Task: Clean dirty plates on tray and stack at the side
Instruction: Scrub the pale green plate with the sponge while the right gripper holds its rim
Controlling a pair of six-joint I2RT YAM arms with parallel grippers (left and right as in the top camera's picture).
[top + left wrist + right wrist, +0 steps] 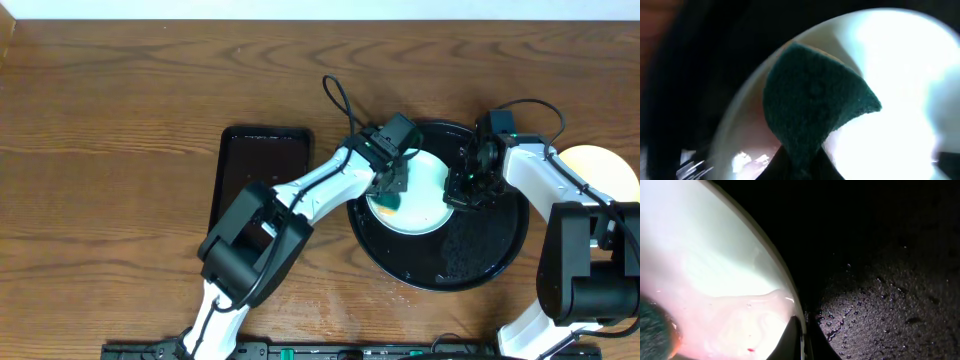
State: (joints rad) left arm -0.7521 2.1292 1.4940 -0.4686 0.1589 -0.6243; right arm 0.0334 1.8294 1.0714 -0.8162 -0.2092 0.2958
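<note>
Seen from above, a pale mint plate [428, 195] lies in the far half of a round black tray [485, 255], right of the table's middle. Your left gripper [392, 182] is clenched on a green sponge [815, 105], which presses on the plate's left side. Your right gripper [468, 188] pinches the plate's right rim, one finger on either side of the edge.

The right wrist view shows a thin pink film [740, 325] across the plate beside the sponge, so the wipe looks only partly done. To finish well, keep the rim pinch firm so the plate cannot spin or skate on the wet tray. Sweep the sponge flat through the pink patch and out to the rim. Press lightly, because a hard push could tip the plate against its held edge.

A pale yellow plate [600, 165] rests on the bare wood to the right, likely where this one goes.
</note>
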